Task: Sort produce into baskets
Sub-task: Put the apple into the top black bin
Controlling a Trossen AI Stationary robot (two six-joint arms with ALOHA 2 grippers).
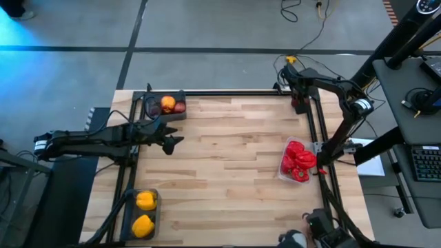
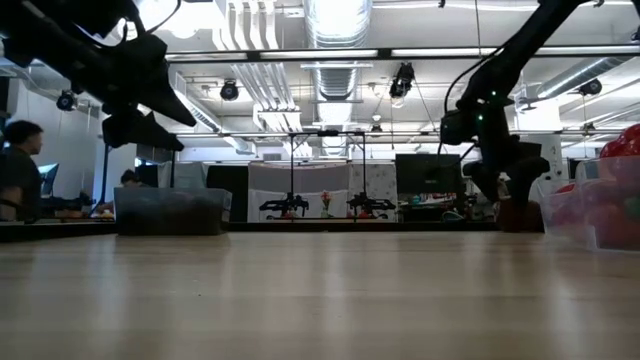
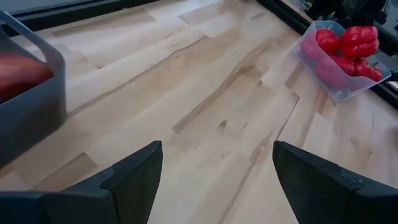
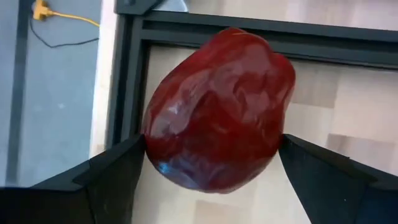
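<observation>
My right gripper (image 1: 320, 164) is near the table's far right corner, beyond the clear bin (image 1: 284, 172) of red bell peppers (image 1: 296, 160). It is shut on one dark red apple (image 4: 217, 109). My left gripper (image 1: 169, 142) is open and empty above the table's left part, just on the near side of the dark bin (image 1: 149, 110) that holds an orange-yellow fruit (image 1: 167, 103) and dark red apples (image 1: 179, 107). A second dark bin (image 1: 131, 207) at the near left holds two yellow peppers (image 1: 143, 212). The clear bin also shows in the left wrist view (image 3: 311, 59). My right gripper pinches the dark red apple's two opposite sides (image 4: 152, 146) between its two fingers (image 4: 115, 171). The apple is lifted clear, above the dark frame rail at the table's right edge.
A dark metal frame (image 1: 234, 93) runs along the table's far, left and right edges. The wooden middle of the table (image 1: 227, 165) between the bins is bare. Beyond the table, people sit at desks (image 2: 20, 170) in the room.
</observation>
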